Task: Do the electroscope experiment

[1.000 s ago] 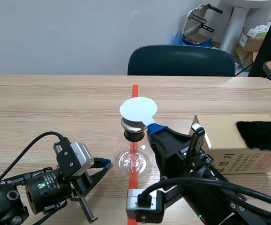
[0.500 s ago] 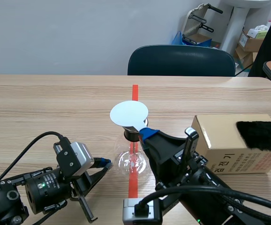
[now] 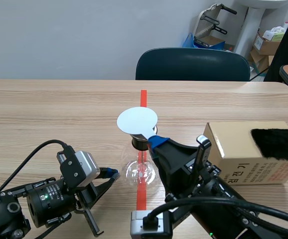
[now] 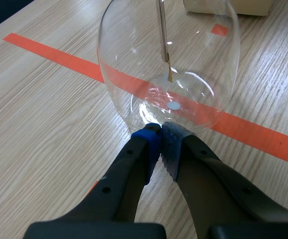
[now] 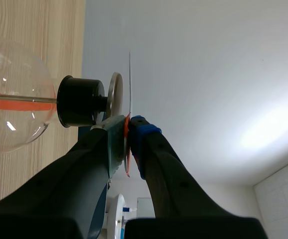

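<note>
Flask point(image 3: 142, 172): round clear glass, standing on the red tape line, with a thin metal rod point(image 4: 161, 30) hanging inside.
Stopper point(image 3: 140, 143): black, closing the neck; a flat metal plate point(image 5: 115, 94) sits on it.
White disc point(image 3: 137, 121): thin, flat, round, just over the plate with a narrow gap.
Right gripper point(image 3: 156, 141): closed on the handle of the disc.
Left gripper point(image 4: 161, 137): fingers pressed together, holding nothing, tips at the foot of the flask.
Box point(image 3: 243, 152): cardboard, with black fur point(image 3: 277, 143) on top.
</note>
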